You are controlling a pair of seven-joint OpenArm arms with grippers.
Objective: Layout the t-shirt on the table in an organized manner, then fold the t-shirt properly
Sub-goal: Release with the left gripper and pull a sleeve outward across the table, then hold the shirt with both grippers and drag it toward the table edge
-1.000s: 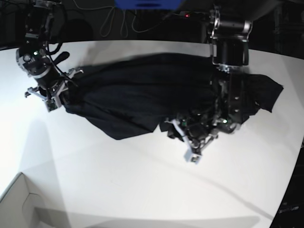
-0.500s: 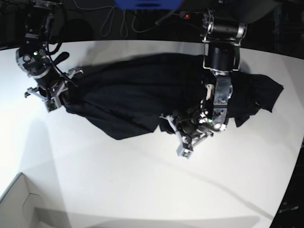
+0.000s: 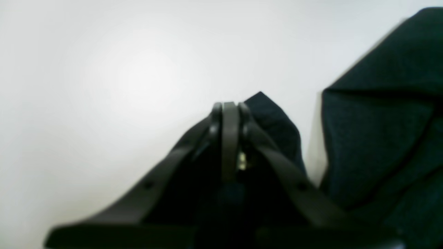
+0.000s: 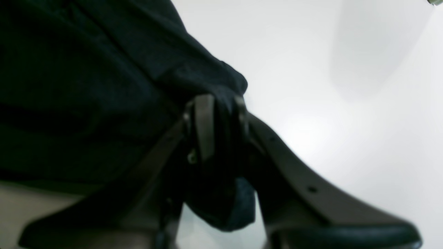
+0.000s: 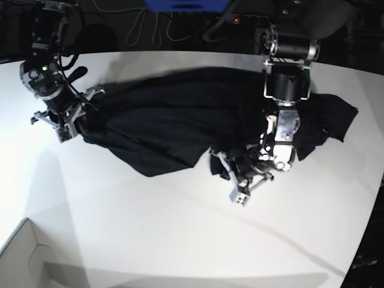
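Black t-shirt (image 5: pixel 174 123) lies spread and rumpled across the white table (image 5: pixel 180 240). Left gripper (image 3: pixel 228 107), fingers clenched together, sits at a fabric corner near the shirt's front edge; right gripper (image 4: pixel 216 103) grasps a bunched fold at the opposite end.

Both arms are black with silvery brackets; each hand (image 5: pixel 239 191) has slim dark fingers (image 3: pixel 230 138) with small screw holes.
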